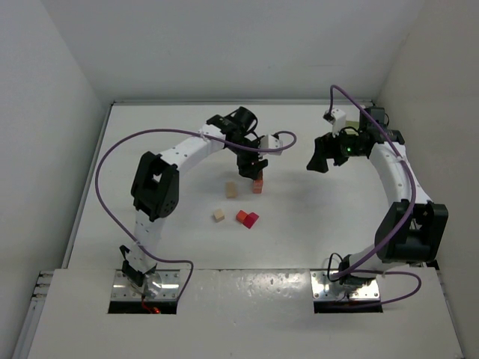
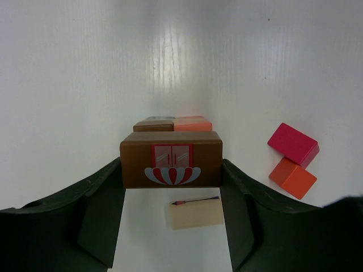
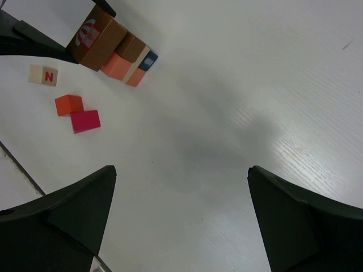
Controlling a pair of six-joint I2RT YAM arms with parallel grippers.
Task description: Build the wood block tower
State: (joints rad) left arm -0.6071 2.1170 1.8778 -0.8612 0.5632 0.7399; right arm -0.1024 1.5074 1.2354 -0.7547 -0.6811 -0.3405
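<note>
My left gripper (image 1: pixel 251 166) (image 2: pixel 171 170) is shut on a dark brown block (image 2: pixel 171 158) with a red and white picture, holding it on top of the tower (image 1: pixel 257 184). The tower's brown and orange blocks (image 2: pixel 173 123) show just behind it. In the right wrist view the brown block (image 3: pixel 96 37) touches the tower (image 3: pixel 127 59). Loose blocks lie nearby: a pale one (image 2: pixel 195 212) (image 1: pixel 231 190), another pale one (image 1: pixel 218 215), a magenta one (image 2: pixel 292 143) and an orange one (image 2: pixel 292 177). My right gripper (image 1: pixel 318 159) (image 3: pixel 181 170) is open and empty, to the right of the tower.
The white table (image 1: pixel 314 217) is walled at the back and sides. The magenta and orange pair (image 1: pixel 247 218) lies in front of the tower. A pale block marked N (image 3: pixel 43 75) sits left of the tower in the right wrist view.
</note>
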